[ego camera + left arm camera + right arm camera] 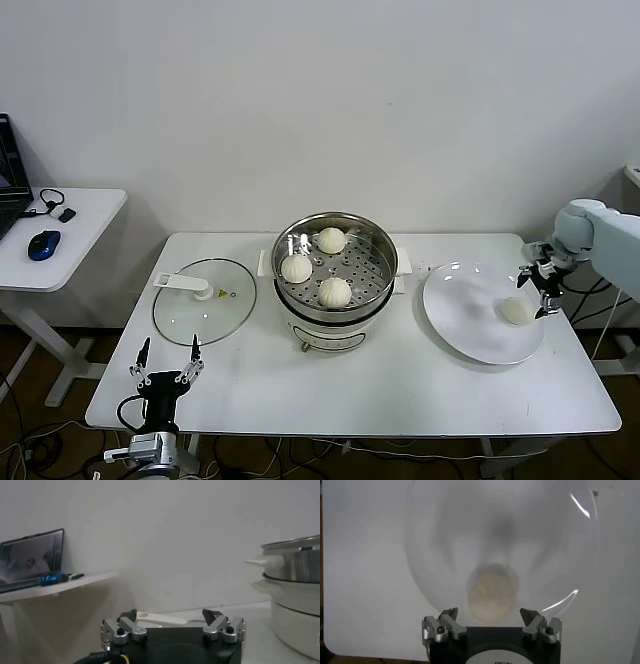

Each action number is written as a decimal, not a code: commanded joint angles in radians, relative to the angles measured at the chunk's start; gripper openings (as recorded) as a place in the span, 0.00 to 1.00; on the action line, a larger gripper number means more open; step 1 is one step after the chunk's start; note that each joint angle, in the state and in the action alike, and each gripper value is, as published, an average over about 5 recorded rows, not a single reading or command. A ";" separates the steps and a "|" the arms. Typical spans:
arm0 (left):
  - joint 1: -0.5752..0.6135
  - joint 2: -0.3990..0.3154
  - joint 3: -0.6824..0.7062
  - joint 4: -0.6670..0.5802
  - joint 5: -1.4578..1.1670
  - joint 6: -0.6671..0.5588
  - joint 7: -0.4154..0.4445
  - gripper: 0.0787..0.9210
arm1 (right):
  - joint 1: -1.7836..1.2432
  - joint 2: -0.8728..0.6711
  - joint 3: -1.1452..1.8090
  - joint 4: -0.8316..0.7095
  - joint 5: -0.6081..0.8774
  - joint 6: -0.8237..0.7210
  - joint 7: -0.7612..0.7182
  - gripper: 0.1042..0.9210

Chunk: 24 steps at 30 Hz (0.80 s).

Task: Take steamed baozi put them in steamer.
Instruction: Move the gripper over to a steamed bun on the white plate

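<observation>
I have the right gripper [541, 279] over the right edge of the white plate [470, 325], just above the last baozi on the plate [516, 311]. Its fingers are spread as wide as they go and hold nothing; in the right wrist view the bun [491, 596] sits between and beyond the two fingertips [449, 614], not touched by either. The plate lies on the white table [400, 385], just right of the steamer [336, 278].

Three baozi already sit on the steamer's perforated tray: one at the back [331, 240], one on the left [296, 268], one at the front [334, 292]. The glass lid [204, 301] lies flat on the table left of the steamer.

My left gripper [168, 350] is parked at the table's near left edge, fingers apart and empty, pointing towards the lid
</observation>
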 commanded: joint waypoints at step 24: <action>0.006 -0.007 0.004 -0.002 0.006 -0.005 -0.006 0.88 | -0.183 0.087 0.250 -0.195 -0.120 0.051 0.005 0.88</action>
